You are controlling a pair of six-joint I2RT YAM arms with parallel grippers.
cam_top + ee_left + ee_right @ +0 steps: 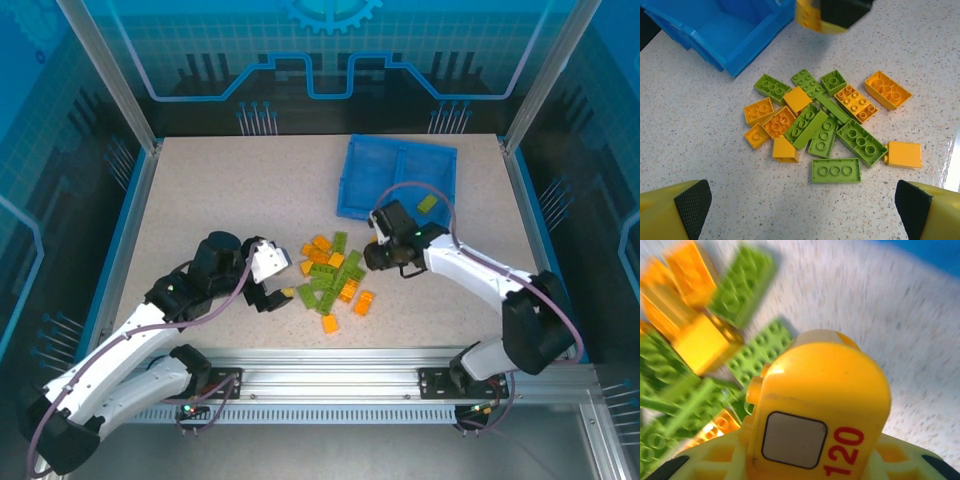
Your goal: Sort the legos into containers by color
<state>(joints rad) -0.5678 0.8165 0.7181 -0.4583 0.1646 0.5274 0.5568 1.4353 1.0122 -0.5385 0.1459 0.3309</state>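
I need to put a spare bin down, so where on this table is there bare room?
Widest bare patch: the tabletop left of the blue tray, beyond the left gripper. The tray's left compartment is bare too. Crowded: the lego pile between that gripper and the right gripper.

You've got a speckled table (pixel 220 200), orange and green bricks (pixel 325 272) heaped mid-table, and your blue tray (pixel 372 190) sitting just behind them, toward the right.
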